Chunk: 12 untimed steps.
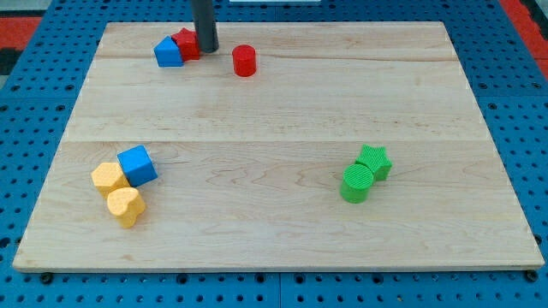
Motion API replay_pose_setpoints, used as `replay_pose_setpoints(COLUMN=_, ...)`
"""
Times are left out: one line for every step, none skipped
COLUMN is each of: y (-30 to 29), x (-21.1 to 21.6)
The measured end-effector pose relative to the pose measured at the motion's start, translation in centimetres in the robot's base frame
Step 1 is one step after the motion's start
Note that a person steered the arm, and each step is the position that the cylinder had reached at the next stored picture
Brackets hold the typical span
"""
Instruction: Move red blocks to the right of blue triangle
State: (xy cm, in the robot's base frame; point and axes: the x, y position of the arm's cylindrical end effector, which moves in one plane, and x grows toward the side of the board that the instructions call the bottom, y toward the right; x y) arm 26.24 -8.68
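A blue triangle block [169, 53] lies near the view's top left of the wooden board [274, 154]. A red block [187, 43], its shape unclear, touches the triangle's right side. A red cylinder [244, 61] stands apart, further to the right. My tip [206, 49] is the lower end of the dark rod, just right of the red block and touching or nearly touching it, left of the red cylinder.
A blue cube [137, 165] sits at the view's lower left, touching two yellow blocks [109, 178] [126, 206]. A green cylinder [357, 183] and a green star [374, 161] sit together at the lower right. Blue pegboard surrounds the board.
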Motion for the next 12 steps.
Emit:
replay_pose_setpoints(y=6.0, x=0.4)
replay_pose_setpoints(y=7.3, x=0.6)
replay_pose_setpoints(y=10.0, x=2.7)
replay_pose_setpoints(y=14.5, x=5.0)
replay_pose_setpoints(y=12.2, x=7.3)
replay_pose_setpoints(y=6.3, x=7.3)
replay_pose_setpoints(y=4.5, x=7.2)
replay_pose_setpoints(y=1.6, x=7.1)
replay_pose_setpoints(y=2.4, x=6.4)
replay_pose_setpoints(y=2.1, x=4.7)
replay_pose_setpoints(y=-1.6, x=2.5)
replay_pose_setpoints(y=-1.5, x=3.0)
